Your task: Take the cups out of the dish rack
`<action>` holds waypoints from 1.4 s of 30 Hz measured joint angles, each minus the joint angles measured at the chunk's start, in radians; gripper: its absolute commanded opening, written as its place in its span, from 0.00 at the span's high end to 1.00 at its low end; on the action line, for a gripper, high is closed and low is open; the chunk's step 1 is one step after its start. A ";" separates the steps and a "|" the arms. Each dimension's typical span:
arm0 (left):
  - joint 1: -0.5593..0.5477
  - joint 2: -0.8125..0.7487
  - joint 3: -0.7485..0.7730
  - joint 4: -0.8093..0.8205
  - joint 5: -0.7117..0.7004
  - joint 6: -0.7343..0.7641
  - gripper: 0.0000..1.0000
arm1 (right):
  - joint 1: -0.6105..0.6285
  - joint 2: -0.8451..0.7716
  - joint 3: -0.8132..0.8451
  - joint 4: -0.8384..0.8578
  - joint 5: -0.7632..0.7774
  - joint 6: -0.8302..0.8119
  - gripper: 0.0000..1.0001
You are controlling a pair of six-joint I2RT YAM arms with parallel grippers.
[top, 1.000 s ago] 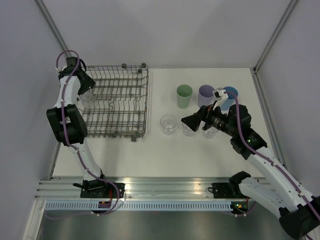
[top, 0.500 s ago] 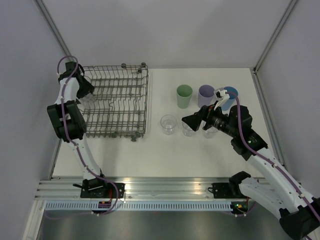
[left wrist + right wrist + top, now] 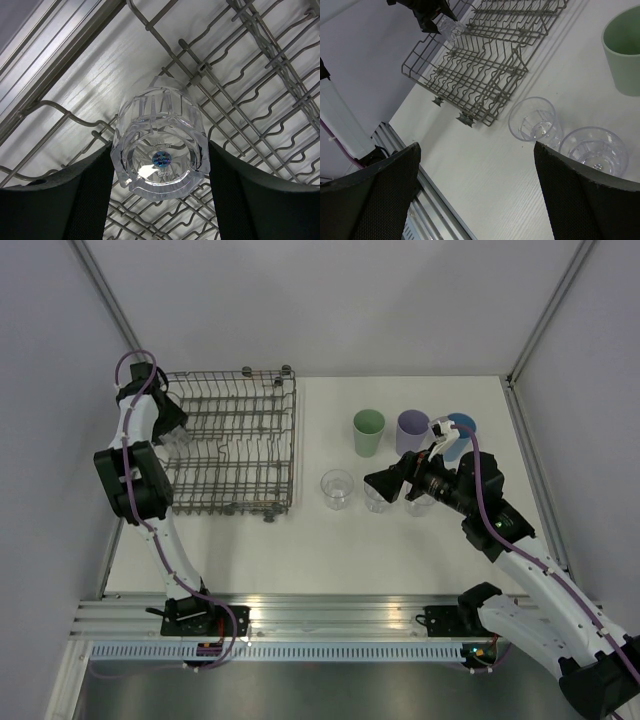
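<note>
The left gripper is clamped on a clear cup, with one dark finger pressed to each side. The cup is a faceted transparent tumbler with ribbed walls and a thick base that carries a small round blue sticker. It sits at the middle of the left side of the dish rack, a grey wire basket with wavy tines and raised sides. Rack wires cross close behind the cup and beside it. The cup's base faces the wrist camera and its mouth points away toward the wires, so its long axis runs along the gripper's line of sight.

On the white, faintly grained table, to the right of the rack, stand three opaque plastic cups in a row: green, lavender and blue. Nearer are three clear cups, mouths up. The right gripper hangs over these with its fingers spread wide and nothing between them.
</note>
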 measured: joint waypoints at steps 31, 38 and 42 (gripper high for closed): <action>0.000 -0.474 -0.319 0.042 0.270 -0.025 0.98 | 0.000 0.007 0.002 0.018 -0.023 0.035 0.02; 0.000 -0.760 -0.430 0.127 0.485 -0.035 0.98 | 0.000 0.040 -0.003 0.151 -0.108 0.128 0.02; -0.013 -0.858 -0.483 0.185 0.672 -0.050 0.98 | 0.000 0.057 -0.019 0.246 -0.152 0.191 0.02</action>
